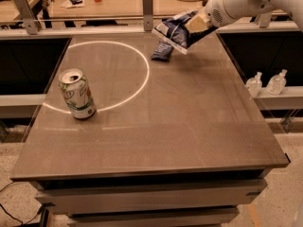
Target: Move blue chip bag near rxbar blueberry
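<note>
Foil, wrinkly, white-striped blue chip bag (170,32): held aloft, its right end clamped in the white claw (193,25), over the grey table (189,126) near its far edge. Small flat dark blue rxbar blueberry (162,52): on the table, just beneath the bag. Green-and-white soda can (77,93): upright, well apart at left.

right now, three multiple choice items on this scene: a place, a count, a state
1. Where on the table is the can? A back right; B left side; C front right.
2. How many cans are on the table? A one; B two; C three.
3. The blue chip bag is: A flat on the table; B under the can; C held up by the gripper.
Answers: 1 B, it stands by the left edge. 2 A, only one shows. 3 C, the gripper at back right clamps it aloft near the rxbar blueberry.
</note>
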`<state>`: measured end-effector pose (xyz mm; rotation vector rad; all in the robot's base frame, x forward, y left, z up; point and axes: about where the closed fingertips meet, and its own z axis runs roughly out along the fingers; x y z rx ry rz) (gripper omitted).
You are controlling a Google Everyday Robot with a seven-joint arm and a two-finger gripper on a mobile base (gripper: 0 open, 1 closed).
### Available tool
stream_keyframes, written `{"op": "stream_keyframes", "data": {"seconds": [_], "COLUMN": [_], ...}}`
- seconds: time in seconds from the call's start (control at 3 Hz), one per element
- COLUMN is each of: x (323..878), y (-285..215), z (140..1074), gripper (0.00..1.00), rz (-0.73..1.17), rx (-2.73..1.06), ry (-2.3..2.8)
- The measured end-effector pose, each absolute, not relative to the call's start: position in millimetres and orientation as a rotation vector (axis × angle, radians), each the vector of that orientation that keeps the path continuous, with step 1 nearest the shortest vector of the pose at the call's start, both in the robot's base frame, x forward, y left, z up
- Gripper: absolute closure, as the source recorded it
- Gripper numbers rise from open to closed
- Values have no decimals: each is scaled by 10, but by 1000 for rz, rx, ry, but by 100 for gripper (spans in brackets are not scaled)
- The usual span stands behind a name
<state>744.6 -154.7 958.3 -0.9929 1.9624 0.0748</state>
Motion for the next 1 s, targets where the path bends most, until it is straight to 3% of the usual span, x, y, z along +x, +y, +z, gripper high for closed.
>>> {"op": "stream_keyframes", "data": {"seconds": [0.67, 1.0], "x": [7551, 7557], "y": [-1146, -1122], "z": [9171, 9135], "gripper": [100, 87], "rz": [209, 220], "rx": [-1083, -1089], "ry": [2006, 2011]}}
